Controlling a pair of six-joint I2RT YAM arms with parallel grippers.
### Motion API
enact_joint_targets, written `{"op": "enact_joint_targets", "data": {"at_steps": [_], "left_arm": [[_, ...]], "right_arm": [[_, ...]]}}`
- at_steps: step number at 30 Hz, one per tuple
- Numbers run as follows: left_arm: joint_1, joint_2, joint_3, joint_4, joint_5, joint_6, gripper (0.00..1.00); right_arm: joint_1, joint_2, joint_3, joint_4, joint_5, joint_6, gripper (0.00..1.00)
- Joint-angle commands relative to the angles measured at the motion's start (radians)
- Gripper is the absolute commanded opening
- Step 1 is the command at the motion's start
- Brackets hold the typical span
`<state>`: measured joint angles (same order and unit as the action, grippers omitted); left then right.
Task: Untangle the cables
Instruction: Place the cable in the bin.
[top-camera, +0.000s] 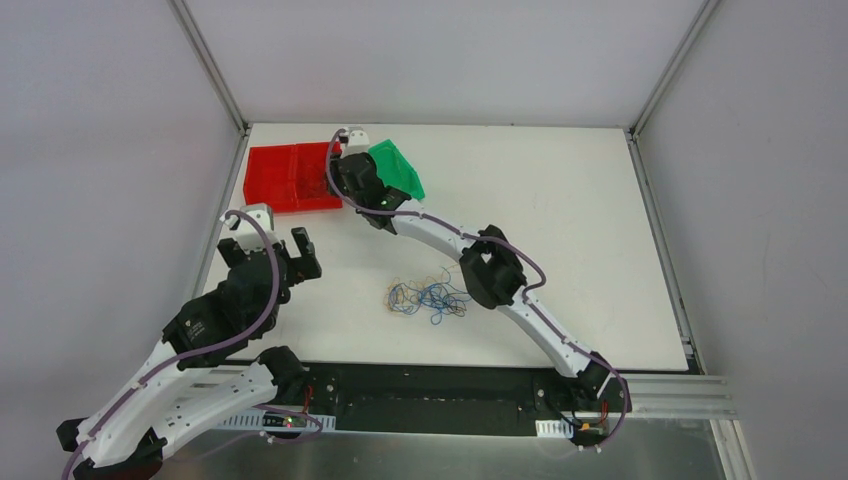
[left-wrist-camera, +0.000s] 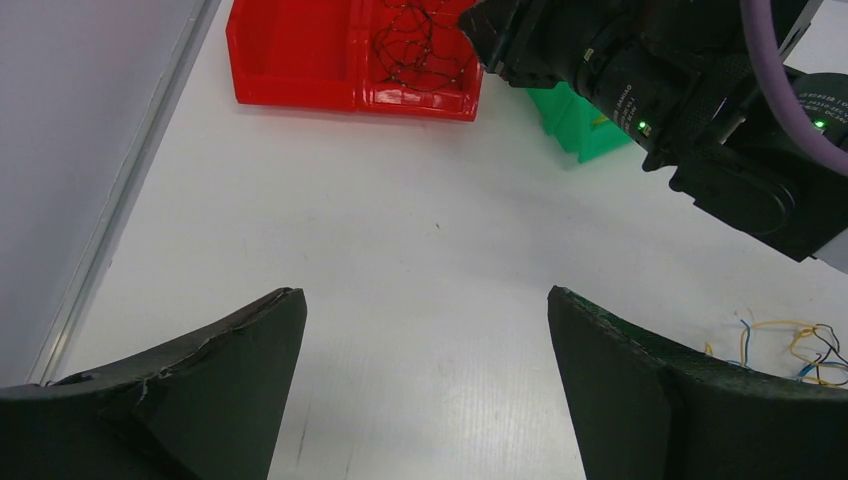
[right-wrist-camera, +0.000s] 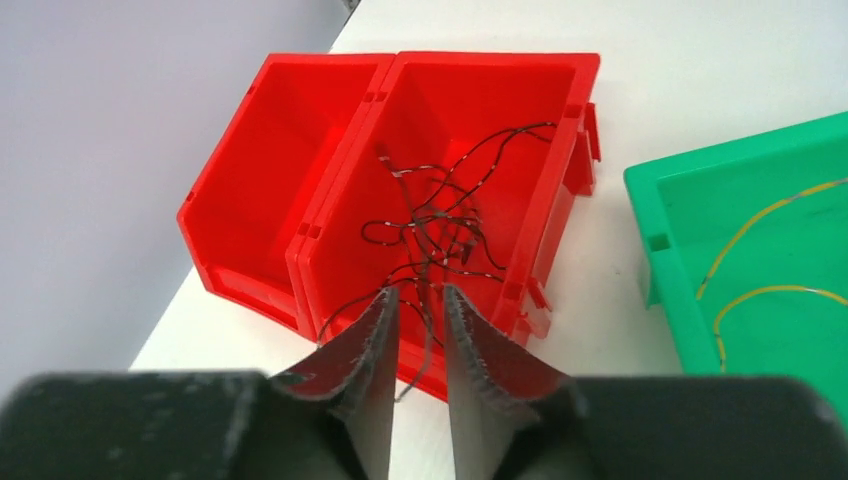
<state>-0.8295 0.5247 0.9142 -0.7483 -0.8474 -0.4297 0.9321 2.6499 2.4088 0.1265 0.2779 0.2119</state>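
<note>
Cables (right-wrist-camera: 440, 215) lie in the red bin (right-wrist-camera: 545, 190) under right jaws parted narrowly around 1 strand; left jaws gape.

The left arm (top-camera: 170, 390), white links with black joints, rises from its base at the near left and folds into a tight bend on the left side. Its black wrist (top-camera: 240, 295) points toward the far side, and the left gripper (left-wrist-camera: 425, 293) is held high with its two black, wedge-shaped fingers spread wide. The right arm (top-camera: 545, 330), of the same white-and-black build, stretches from its base at the near right in a long diagonal to the far left, bending at a black elbow (top-camera: 493, 270). The right gripper (right-wrist-camera: 420, 292) tilts downward at the far left, its black, rough-faced fingers a narrow slit apart.
</note>
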Motion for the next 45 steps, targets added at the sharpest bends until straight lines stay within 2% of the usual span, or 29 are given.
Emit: {"op": "enact_joint_targets", "data": {"at_steps": [1,2,3,7,9,14,18,21,23,28,32,35,38,45], "left_arm": [[0.004,0.020,0.028,-0.007,-0.010,0.003,0.95],[0.005,0.022,0.028,-0.006,-0.010,0.002,0.95],[0.005,0.023,0.026,-0.006,-0.013,0.000,0.95],[0.006,0.041,0.024,-0.006,-0.022,-0.013,0.98],[0.005,0.063,0.034,-0.008,-0.025,-0.013,0.98],[0.024,0.144,0.072,-0.005,-0.004,-0.015,0.98],[0.109,0.232,0.095,0.028,0.111,-0.006,0.98],[0.226,0.337,0.111,0.064,0.305,0.004,0.99],[0.276,0.426,0.138,0.072,0.359,0.014,0.98],[0.296,0.630,0.211,0.115,0.323,0.016,0.96],[0.311,0.748,0.218,0.241,0.288,0.007,0.87],[0.342,0.865,0.228,0.344,0.256,0.032,0.83],[0.385,0.955,0.254,0.471,0.277,0.123,0.79],[0.514,1.126,0.341,0.590,0.378,0.186,0.68]], "right_arm": [[0.009,0.007,0.057,0.090,-0.051,-0.028,0.43],[0.009,0.005,0.058,0.091,-0.048,-0.027,0.55],[0.008,-0.005,0.056,0.088,-0.045,-0.023,0.60],[0.000,-0.088,-0.001,0.074,-0.029,0.013,0.62],[-0.010,-0.156,-0.064,0.074,-0.032,0.041,0.66],[-0.059,-0.380,-0.326,0.082,-0.072,0.130,0.82],[-0.116,-0.587,-0.557,0.099,-0.131,0.217,0.88],[-0.159,-0.773,-0.736,0.099,-0.146,0.249,0.89],[-0.187,-0.892,-0.869,0.100,-0.136,0.254,0.89],[-0.272,-1.211,-1.189,0.080,-0.122,0.250,0.88],[-0.345,-1.435,-1.394,-0.012,-0.112,0.241,0.87],[-0.365,-1.568,-1.489,-0.075,-0.110,0.223,0.86],[-0.369,-1.655,-1.539,-0.135,-0.123,0.211,0.86],[-0.370,-1.743,-1.566,-0.215,-0.162,0.210,0.86]]}}
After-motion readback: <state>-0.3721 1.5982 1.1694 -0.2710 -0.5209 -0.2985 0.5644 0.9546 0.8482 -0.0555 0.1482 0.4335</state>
